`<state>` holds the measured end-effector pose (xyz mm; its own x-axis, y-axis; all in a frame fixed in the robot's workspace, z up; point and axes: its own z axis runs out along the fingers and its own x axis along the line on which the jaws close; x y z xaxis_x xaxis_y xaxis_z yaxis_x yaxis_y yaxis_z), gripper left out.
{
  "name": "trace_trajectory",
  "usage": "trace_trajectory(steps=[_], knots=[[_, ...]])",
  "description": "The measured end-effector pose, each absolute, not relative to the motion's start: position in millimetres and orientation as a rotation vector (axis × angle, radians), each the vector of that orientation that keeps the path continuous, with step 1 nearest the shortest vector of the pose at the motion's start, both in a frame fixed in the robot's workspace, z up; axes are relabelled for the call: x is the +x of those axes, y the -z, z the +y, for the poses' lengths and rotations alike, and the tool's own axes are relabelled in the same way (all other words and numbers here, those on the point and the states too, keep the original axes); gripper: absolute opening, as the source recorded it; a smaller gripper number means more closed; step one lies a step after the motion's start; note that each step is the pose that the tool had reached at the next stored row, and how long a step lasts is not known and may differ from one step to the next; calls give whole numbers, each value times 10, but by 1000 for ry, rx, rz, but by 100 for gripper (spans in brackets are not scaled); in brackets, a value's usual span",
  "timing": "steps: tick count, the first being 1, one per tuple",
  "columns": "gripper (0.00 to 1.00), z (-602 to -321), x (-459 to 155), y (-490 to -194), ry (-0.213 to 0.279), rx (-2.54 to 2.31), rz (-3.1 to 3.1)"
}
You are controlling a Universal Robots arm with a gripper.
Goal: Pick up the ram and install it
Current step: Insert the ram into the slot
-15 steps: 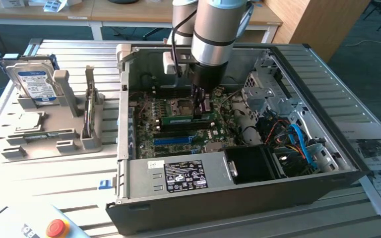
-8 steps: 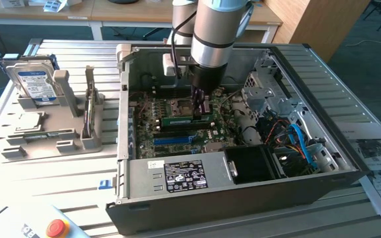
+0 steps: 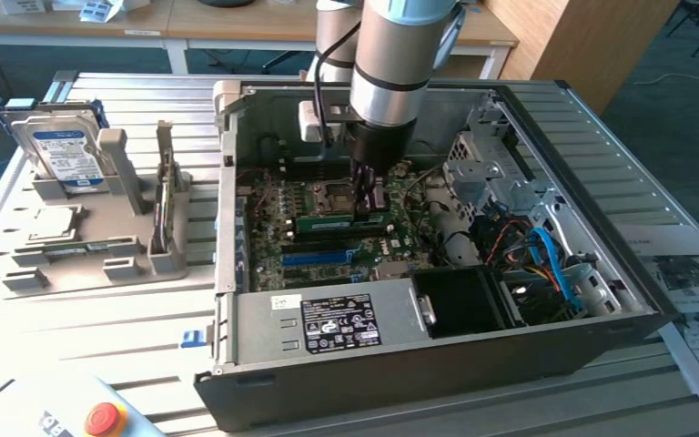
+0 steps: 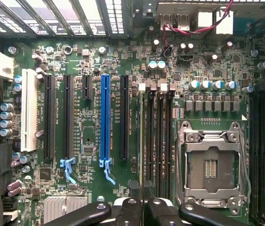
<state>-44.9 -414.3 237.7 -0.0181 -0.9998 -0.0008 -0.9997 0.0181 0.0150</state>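
Exterior view: my pincer [image 3: 368, 200] is down inside the open computer case [image 3: 447, 364], clamped on the ram [image 3: 331, 221]. The ram is a long green stick, standing on its thin edge just beside the processor socket [image 3: 331, 193]. Its long side lies level with the board and runs from the exterior view's left to its right.

In the wrist view I see the ram [image 4: 142, 141] edge-on. It is a thin line going straight away from my pincer [image 4: 144, 207], by the dark memory slots [image 4: 160, 141] next to the socket [image 4: 212, 165]. A blue slot [image 4: 105, 122] is farther from the socket.

The exterior view also shows a hard drive [image 3: 65, 150] well apart from the socket, outside the case on the bench [image 3: 83, 319]. My arm [image 3: 392, 64] hides the board behind the socket.
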Motion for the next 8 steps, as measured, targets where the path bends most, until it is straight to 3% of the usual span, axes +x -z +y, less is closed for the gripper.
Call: trace_trajectory(steps=[8], knots=[[12, -4144, -456, -2345, 17, 2194, -2234]])
